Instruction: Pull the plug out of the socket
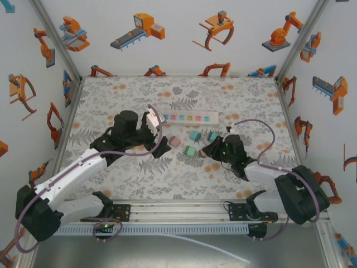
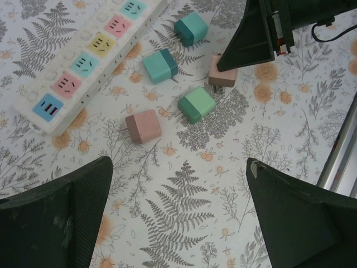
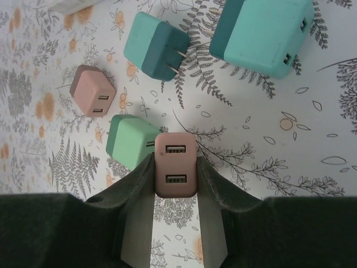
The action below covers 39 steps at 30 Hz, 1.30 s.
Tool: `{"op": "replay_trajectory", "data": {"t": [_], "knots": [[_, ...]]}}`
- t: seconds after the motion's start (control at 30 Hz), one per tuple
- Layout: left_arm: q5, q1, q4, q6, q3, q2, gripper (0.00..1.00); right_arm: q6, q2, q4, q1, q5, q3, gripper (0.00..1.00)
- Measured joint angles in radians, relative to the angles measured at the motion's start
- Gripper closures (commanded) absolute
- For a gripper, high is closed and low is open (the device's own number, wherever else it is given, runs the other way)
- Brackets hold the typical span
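Left hand (image 2: 178, 166): fingers spread wide, grasping nothing, hanging over the table (image 2: 184, 223).
Socket (image 2: 92, 58): ahead of the left hand and off to its right. Its long axis slants away from that hand, and every outlet I can see is empty.
Loose cubes (image 2: 143, 126): scattered between the socket and the right hand.
Right hand (image 3: 175, 187): clenched on the pink plug (image 3: 175, 153).
Plug: apart from the socket, just beside a green cube (image 3: 129, 144). The socket lies beyond the fingertips.
Judgement: the plug looks already free, and the right arm is the nearer one.
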Motion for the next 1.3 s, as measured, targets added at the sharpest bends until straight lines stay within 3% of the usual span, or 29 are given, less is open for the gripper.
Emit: {"op": "replay_trajectory", "data": {"t": [0.23, 0.47, 0.77, 0.87, 1.03, 1.1, 1.13, 1.17, 1.3], "knots": [[-0.023, -0.005, 0.001, 0.0, 0.003, 0.055, 0.03, 0.039, 0.006, 0.037, 0.004, 0.034, -0.017, 0.69], [-0.039, -0.018, 0.023, -0.007, 0.008, 0.107, 0.03, 0.032, -0.083, -0.064, 0.004, 0.102, -0.033, 0.51], [-0.122, -0.023, 0.053, -0.012, 0.035, 0.124, 0.03, -0.113, -0.278, -0.246, 0.004, 0.212, -0.007, 0.4], [-0.205, -0.023, 0.072, -0.026, 0.042, 0.132, 0.03, -0.241, -0.309, -0.297, 0.004, 0.292, 0.062, 0.35], [-0.433, -0.014, 0.143, -0.075, 0.033, 0.146, 0.03, -0.459, -0.268, -0.283, -0.046, 0.478, 0.19, 0.27], [-0.52, 0.002, 0.177, -0.088, 0.024, 0.159, 0.03, -0.513, -0.208, -0.266, -0.099, 0.538, 0.237, 0.2], [-0.565, 0.016, 0.196, -0.093, 0.017, 0.169, 0.03, -0.535, -0.168, -0.258, -0.127, 0.568, 0.261, 0.07], [-0.603, 0.031, 0.209, -0.1, 0.009, 0.178, 0.03, -0.552, -0.136, -0.251, -0.148, 0.587, 0.277, 0.01], [-0.731, 0.138, 0.27, -0.144, -0.05, 0.204, 0.03, -0.602, 0.016, -0.216, -0.233, 0.651, 0.33, 0.01]]}}
